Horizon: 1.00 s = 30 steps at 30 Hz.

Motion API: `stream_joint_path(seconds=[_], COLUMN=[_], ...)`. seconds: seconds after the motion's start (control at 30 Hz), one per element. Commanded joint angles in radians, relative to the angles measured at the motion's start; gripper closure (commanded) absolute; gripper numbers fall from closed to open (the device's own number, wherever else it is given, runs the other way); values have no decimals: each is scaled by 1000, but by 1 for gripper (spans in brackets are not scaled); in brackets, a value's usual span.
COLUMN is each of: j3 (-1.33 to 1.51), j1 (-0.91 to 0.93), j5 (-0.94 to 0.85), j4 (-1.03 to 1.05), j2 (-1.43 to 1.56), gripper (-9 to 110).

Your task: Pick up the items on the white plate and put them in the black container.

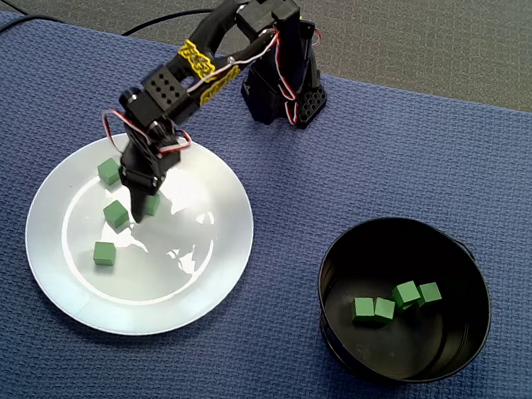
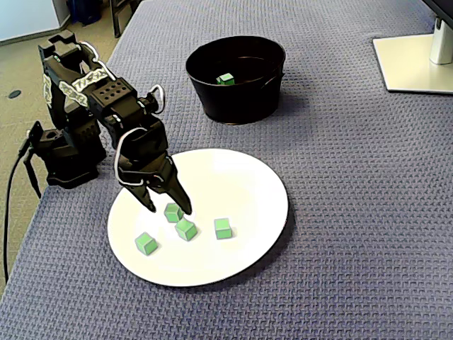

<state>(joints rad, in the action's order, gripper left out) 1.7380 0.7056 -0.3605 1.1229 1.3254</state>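
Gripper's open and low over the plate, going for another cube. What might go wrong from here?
1. The gripper straddles one green cube, but a neighbour cube sits close by; closing may knock the neighbour or pinch only a corner.
2. The white plate looks glossy, so a nudged cube could slide away.
3. The black container has a tall wall; a low carry might clip it.

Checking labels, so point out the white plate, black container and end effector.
white plate (image 1: pixel 201 291): a fixed view, bare lower-right part.
black container (image 2: pixel 237 99): a fixed view, front wall.
end effector (image 2: pixel 169 208): a fixed view, between fingertips.
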Motion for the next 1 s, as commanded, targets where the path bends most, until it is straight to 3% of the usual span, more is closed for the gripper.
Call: stream_joint_path(seconds=[0.0,0.37,0.47,0.67,0.97], j3=[9,9,9,6,-357], j1=[-8,-9,-9,-2,-3], j5=[-23,-32,-29,-44,48], j4=[-46,-66,-66,-72,261], j2=[2,-25,-23,-6,368], gripper=[78,90,102,102,102])
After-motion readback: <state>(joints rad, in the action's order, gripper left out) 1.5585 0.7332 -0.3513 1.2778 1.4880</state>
